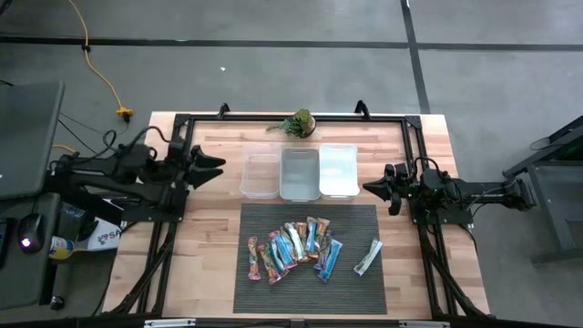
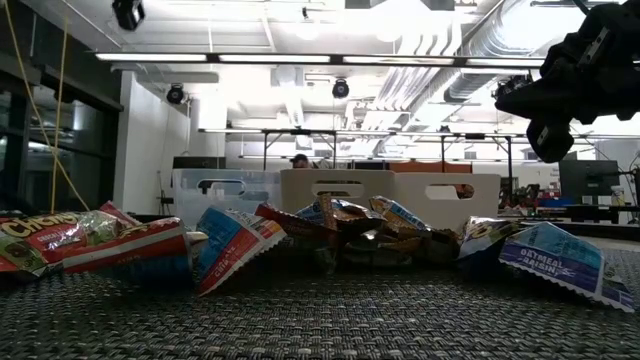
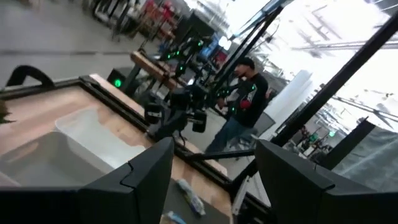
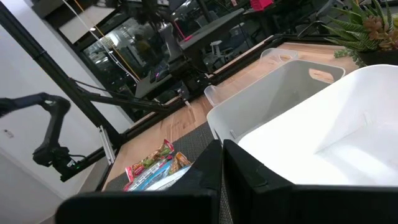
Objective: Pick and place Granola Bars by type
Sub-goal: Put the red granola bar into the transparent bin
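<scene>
Sorting not yet begun: Granola Bars [image 1: 293,248] fanned in an overlapping cluster on the dark mat [image 1: 346,293] at the near half of the tabletop [image 1: 209,255], with one white-silver bar [image 1: 368,257] lying apart toward the right edge of the mat. Three bins [image 1: 301,173] in a row (clear, grey, white) just beyond the mat, nothing visible inside them; small plant [image 1: 298,122] behind them.

Left gripper [image 1: 215,168] raised beside the left bin, fingers [image 3: 143,177] half open, nothing between them. Right gripper [image 1: 375,188] raised beside the right bin, fingers [image 4: 245,171] pressed together, holding nothing.

For a clean first pick, judged from this layout:
- Start with the isolated white-silver bar, reachable by the right arm without disturbing any neighbour; fingers to be opened before descent.
- Approach from straight above, fingers set across the narrow width of the wrapper.
- In the cluster, take the uppermost or outermost bar first; overlapping wrappers likely to drag along otherwise.
- Expect slippery foil: close near mid-length, lift slowly.
- Fix one bin per wrapper colour at the outset.
</scene>
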You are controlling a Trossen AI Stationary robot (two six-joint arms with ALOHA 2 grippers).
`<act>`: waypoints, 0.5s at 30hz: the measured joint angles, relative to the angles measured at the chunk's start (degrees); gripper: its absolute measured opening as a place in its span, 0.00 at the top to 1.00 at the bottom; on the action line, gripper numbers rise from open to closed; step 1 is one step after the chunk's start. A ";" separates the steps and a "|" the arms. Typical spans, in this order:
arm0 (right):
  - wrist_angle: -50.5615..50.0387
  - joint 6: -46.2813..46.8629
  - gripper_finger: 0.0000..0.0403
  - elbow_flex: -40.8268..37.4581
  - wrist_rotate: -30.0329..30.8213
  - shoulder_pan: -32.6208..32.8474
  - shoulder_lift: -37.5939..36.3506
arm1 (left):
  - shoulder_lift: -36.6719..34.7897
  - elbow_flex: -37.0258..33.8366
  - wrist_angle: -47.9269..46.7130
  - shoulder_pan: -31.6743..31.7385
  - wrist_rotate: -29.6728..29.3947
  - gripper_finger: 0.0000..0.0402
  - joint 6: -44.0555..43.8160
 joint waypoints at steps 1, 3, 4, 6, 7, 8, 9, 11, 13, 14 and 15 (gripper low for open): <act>0.02 0.00 1.00 0.00 0.02 0.02 0.00 | 1.81 2.21 -1.44 0.00 0.43 0.43 -0.79; 0.01 0.00 1.00 0.00 0.01 0.01 0.00 | 5.31 6.88 -4.90 0.00 0.90 0.43 -2.42; 0.02 0.00 1.00 0.00 0.02 0.02 -0.01 | 7.04 9.33 -7.33 0.00 0.85 0.43 -3.75; 0.02 0.00 1.00 0.00 0.00 0.02 0.00 | 10.36 14.48 -14.81 -0.02 0.00 0.43 -8.36; 0.00 0.00 1.00 0.00 0.01 0.00 -0.01 | 12.02 16.97 -19.14 0.00 -0.53 0.43 -10.80; 0.02 0.00 1.00 0.00 0.02 0.00 0.00 | 13.75 19.53 -23.94 0.00 -1.00 0.43 -13.09; 0.02 0.00 1.00 0.00 0.00 0.00 0.00 | 15.36 22.05 -28.66 -0.01 -1.49 0.43 -15.55; 0.02 0.00 1.00 0.00 0.01 0.01 0.00 | 18.65 26.37 -37.39 -0.01 -1.79 0.43 -20.65; 0.01 0.00 1.00 0.00 0.01 0.00 -0.01 | 21.69 29.74 -44.14 0.00 -0.68 0.43 -24.59; 0.00 0.00 1.00 0.00 0.01 0.01 -0.01 | 23.21 31.03 -46.50 -0.01 0.28 0.43 -26.00; 0.00 0.00 1.00 0.00 0.01 0.01 0.00 | 24.64 32.12 -48.13 -0.02 1.26 0.43 -27.00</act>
